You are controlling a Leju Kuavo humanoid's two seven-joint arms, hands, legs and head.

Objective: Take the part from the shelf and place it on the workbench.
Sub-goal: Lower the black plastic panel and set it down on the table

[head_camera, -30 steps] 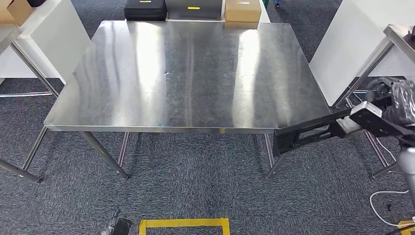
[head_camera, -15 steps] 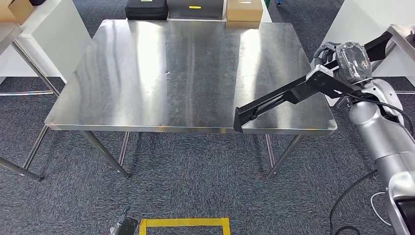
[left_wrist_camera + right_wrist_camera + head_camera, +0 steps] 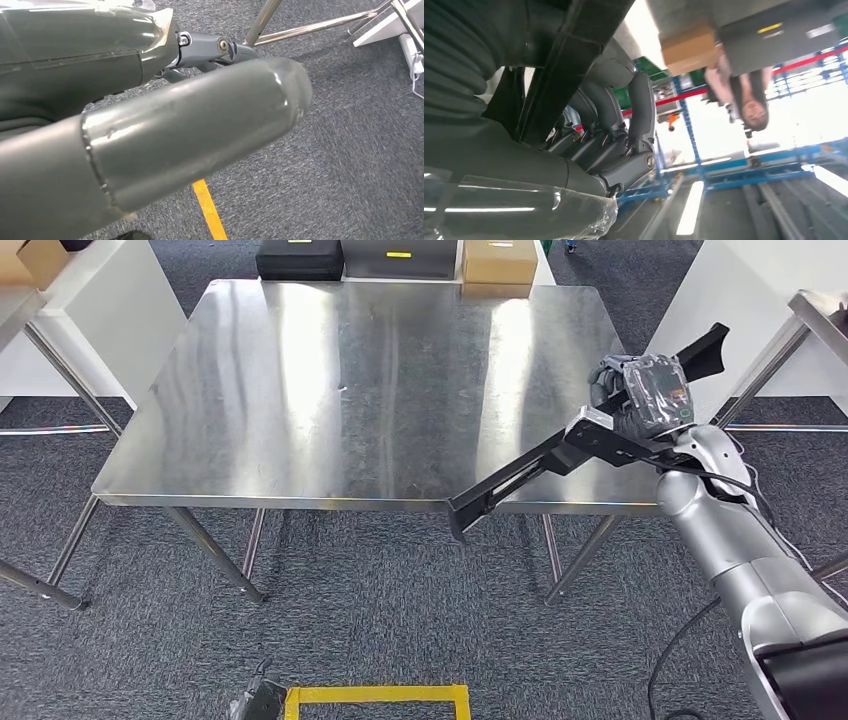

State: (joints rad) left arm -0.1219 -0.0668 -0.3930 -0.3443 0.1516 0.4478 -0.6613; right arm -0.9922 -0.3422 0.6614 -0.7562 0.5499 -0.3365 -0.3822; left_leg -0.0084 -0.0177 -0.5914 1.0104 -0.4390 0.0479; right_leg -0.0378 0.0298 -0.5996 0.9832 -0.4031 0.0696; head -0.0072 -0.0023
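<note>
- We see the right robot hand (image 3: 640,392) gripping the long black part (image 3: 560,455) over the table (image 3: 350,390) near its right front corner
- The part's long axis slants past the front edge, its low tip off the table
- We cannot tell the left robot hand's (image 3: 150,145) state

floor: grey carpet (image 3: 380,610) | yellow tape (image 3: 375,697) | white panels (image 3: 90,320)
</note>
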